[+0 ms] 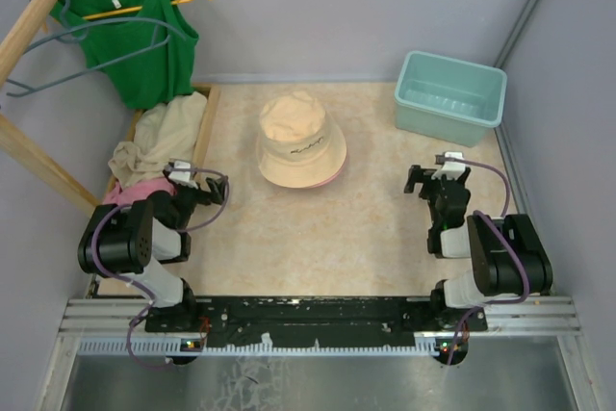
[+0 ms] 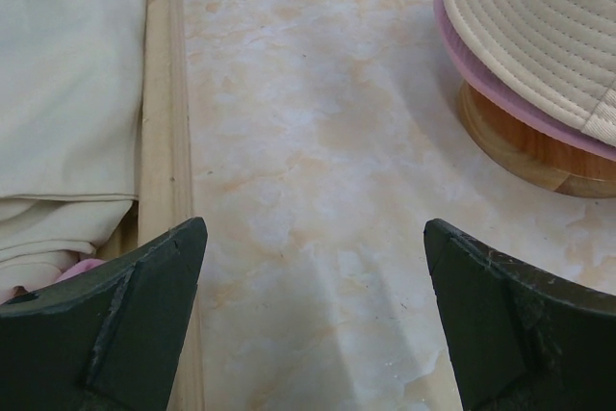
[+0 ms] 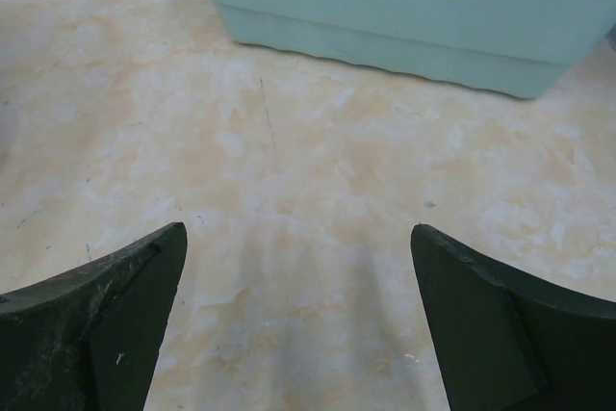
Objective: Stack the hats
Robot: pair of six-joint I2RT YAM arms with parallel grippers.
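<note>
Hard-to-see bits first. The hat stack sits mid-counter (image 1: 327, 238), approx 12 o'clock from the gap btw the two arm bases. Only the beige hat (image 1: 300, 137), w/ small dark logo on the side of the crown, shows whole; it's on top. Pink hat (image 2: 539, 108): just a brim sliver poking out under the beige one, at the stack's 4–5 o'clock in the top view. Round wooden stand: lowest band, seen only in the left wrist view and cut off by the frame edge. What else lies under the beige crown can't be made out.

At 9–10 o'clock, a beige cloth (image 1: 164, 132) is crumpled behind a wooden rail (image 1: 205, 117). A pink cloth (image 1: 123, 192) below it is partly covered by the left arm. Green tank top (image 1: 135, 45) hangs at 10–11 o'clock. Teal bin (image 1: 449, 95) at 1–2 o'clock; the right wrist view gets only its outer wall, top cropped.

Left hand (image 1: 217, 190): fingers spread full wide, nothing btw them, bare counter below, just beside the rail; hat stack off at its 1–2 o'clock, apart. Right hand (image 1: 435, 178): also full wide, grips nothing, bare counter below, bin ahead at 12 o'clock, apart. The fingertips don't touch the counter.
</note>
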